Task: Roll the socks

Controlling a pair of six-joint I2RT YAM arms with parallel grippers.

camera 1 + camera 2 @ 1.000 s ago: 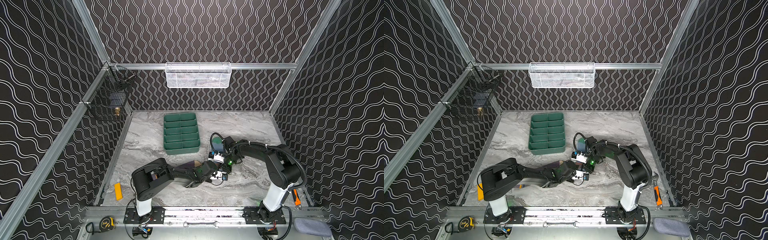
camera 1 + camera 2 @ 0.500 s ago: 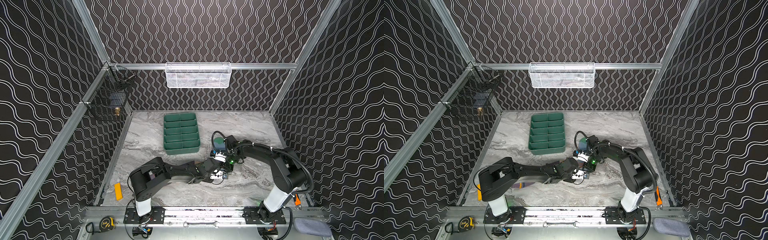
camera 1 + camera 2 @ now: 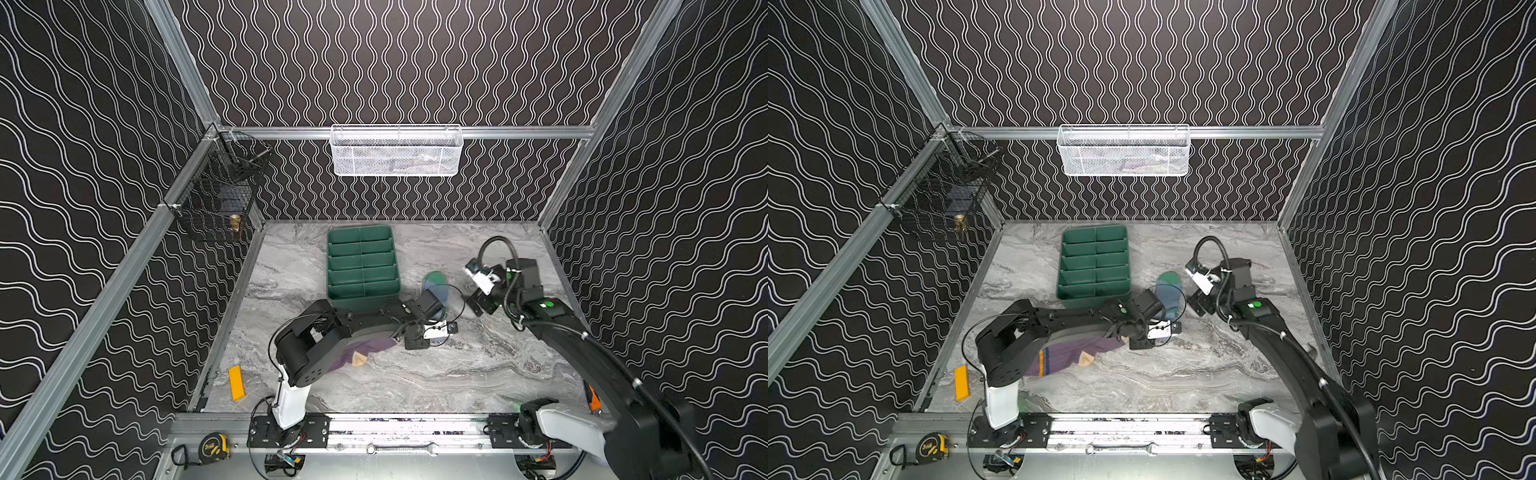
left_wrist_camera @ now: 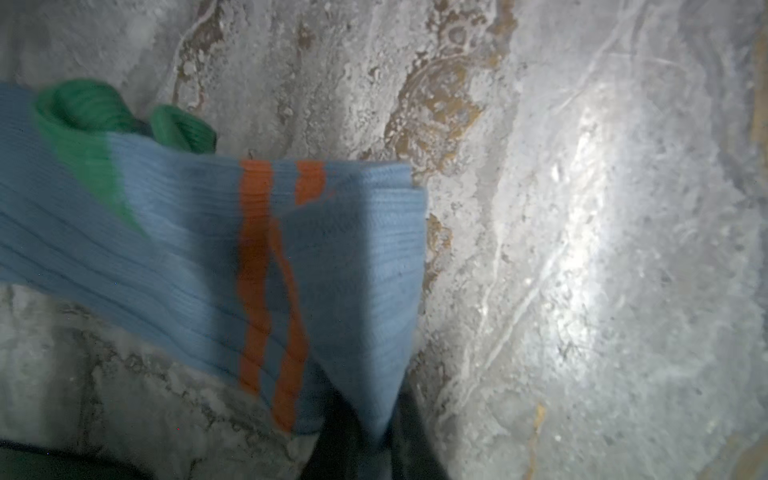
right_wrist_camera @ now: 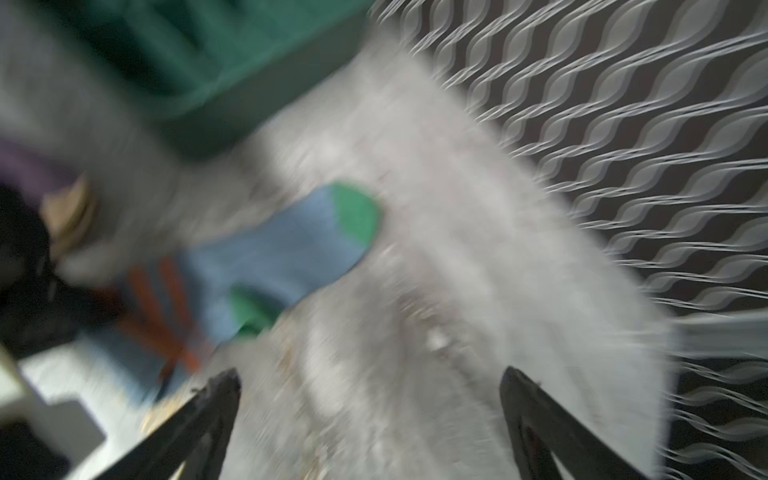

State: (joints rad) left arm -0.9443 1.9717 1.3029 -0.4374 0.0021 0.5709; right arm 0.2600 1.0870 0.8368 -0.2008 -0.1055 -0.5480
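The blue sock (image 3: 437, 289), a ribbed knit with a green toe and two orange stripes, lies on the bench (image 3: 457, 374) just beside the near right corner of the green tray (image 3: 330, 266), with its toe towards the back wall. Its striped end is pinched in the left claw (image 4: 368, 455), which is closed tight on the fabric. The right claw (image 5: 370, 415) stands wide with nothing between its fingers, to the right of the sock and clear of it. The purple sock (image 3: 368, 353), tan at the heel, lies flat under the left arm, partly hidden and well away from the bench edges. Open marbled surface spreads in front and to the right. A yellow block (image 3: 237, 382) rests near the left wall, and a white mesh basket (image 3: 397, 151) hangs on the back rail.
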